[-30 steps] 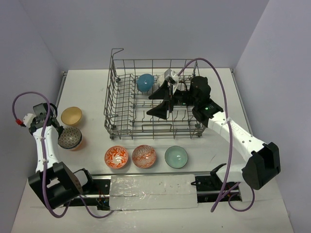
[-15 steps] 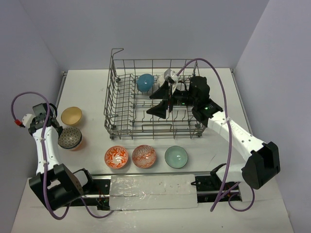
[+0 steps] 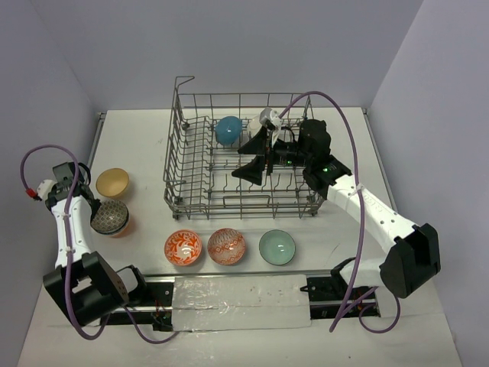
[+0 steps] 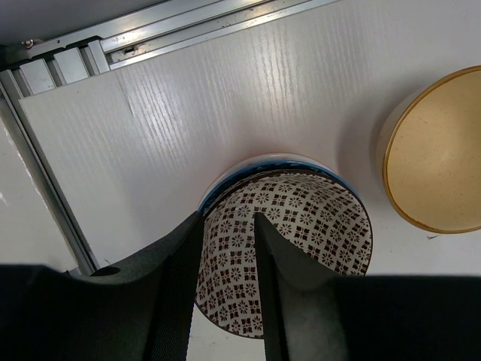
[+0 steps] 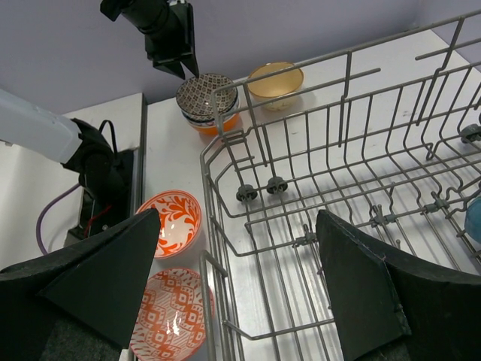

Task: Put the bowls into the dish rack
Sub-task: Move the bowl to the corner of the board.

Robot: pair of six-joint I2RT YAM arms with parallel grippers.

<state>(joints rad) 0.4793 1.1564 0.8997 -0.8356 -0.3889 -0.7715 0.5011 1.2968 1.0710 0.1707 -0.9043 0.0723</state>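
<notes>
My left gripper (image 4: pixel 228 218) straddles the left wall of a dark-patterned bowl (image 4: pixel 301 241), one finger outside and one inside, still part open. That bowl (image 3: pixel 109 216) tops a stack on an orange bowl (image 3: pixel 120 228) at the table's left. Beside it sits a tan bowl (image 3: pixel 112 182). Two orange-red patterned bowls (image 3: pixel 183 247) (image 3: pixel 226 245) and a pale green bowl (image 3: pixel 276 247) line up in front of the dish rack (image 3: pixel 187 195). A teal-blue bowl (image 3: pixel 228 130) stands inside the rack. My right gripper (image 3: pixel 249 158) hovers open over the rack's middle, holding nothing.
The rack's tall wire sides (image 5: pixel 225 135) and upright tines (image 5: pixel 379 218) surround the right gripper (image 5: pixel 233 278). A metal rail (image 4: pixel 188 30) runs along the table's left edge near the stack. The arm bases and a taped strip (image 3: pixel 241 294) line the near edge.
The right gripper has drifted slightly toward the back of the rack, still open. The left wrist has not moved. No bowl has moved.
</notes>
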